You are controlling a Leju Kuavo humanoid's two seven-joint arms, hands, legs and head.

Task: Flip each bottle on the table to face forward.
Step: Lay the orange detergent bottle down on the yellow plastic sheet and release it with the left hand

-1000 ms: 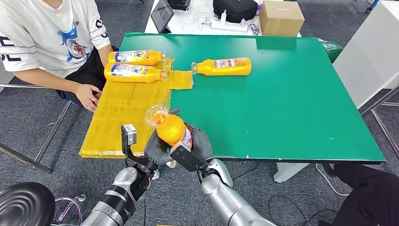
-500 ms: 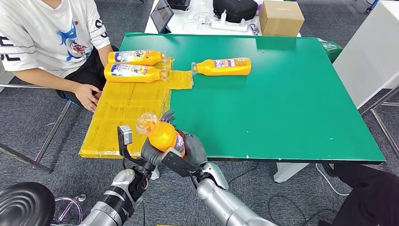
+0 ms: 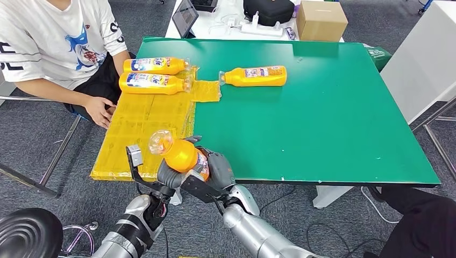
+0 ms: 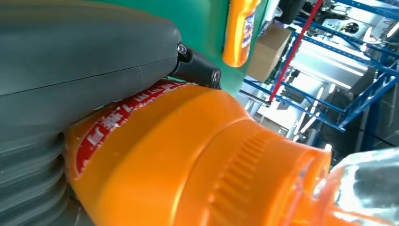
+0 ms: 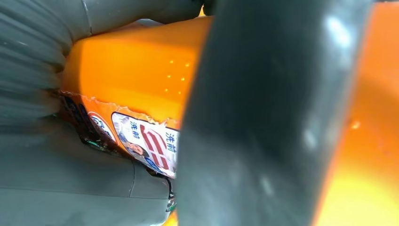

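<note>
An orange bottle (image 3: 180, 153) with a clear cap is held off the table's near left corner, cap pointing up and to the left. My left hand (image 3: 168, 175) grips it from below and my right hand (image 3: 216, 167) clasps its lower body. The left wrist view shows the orange bottle (image 4: 197, 160) close up against my left hand (image 4: 70, 94). The right wrist view shows the bottle's label (image 5: 146, 141) under my right hand's thumb (image 5: 263, 117). Two orange bottles (image 3: 155, 65) (image 3: 153, 83) lie on the yellow mat (image 3: 140, 129). Another bottle (image 3: 254, 76) lies on the green table (image 3: 322, 118).
A person in a white shirt (image 3: 54, 37) sits at the table's left side, one hand (image 3: 99, 110) by the mat's edge. Behind the table stand a cardboard box (image 3: 321, 20), a black bag (image 3: 268, 11) and a tablet (image 3: 185, 15).
Both hands have carried the held bottle to the left and slightly down, off the table's near edge. The other bottles and the person have stayed put.
</note>
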